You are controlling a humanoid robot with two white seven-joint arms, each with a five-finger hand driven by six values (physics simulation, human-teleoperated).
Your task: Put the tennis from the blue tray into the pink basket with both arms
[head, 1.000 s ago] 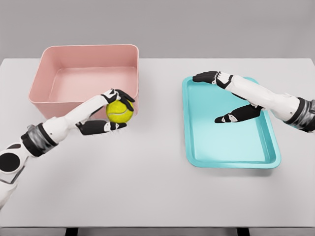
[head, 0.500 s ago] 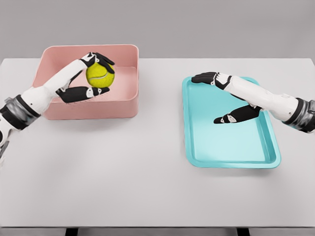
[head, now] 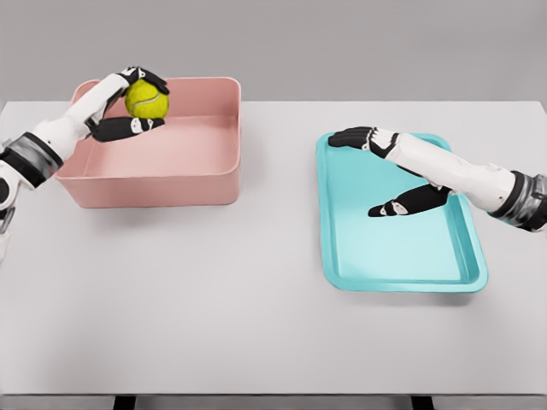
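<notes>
Overhead, left hand (head: 128,102) grips the tennis ball (head: 146,100) above the pink basket (head: 154,179); right hand (head: 389,171) spread.

Your left arm raised, right arm stretched out low.
Your left robot hand (head: 137,104) sits at upper left, forearm angling up from the left edge, fingers and thumb curled in a grasp. Your right robot hand (head: 386,171) reaches in from the right edge, fingers spread apart, holding nothing.
</notes>
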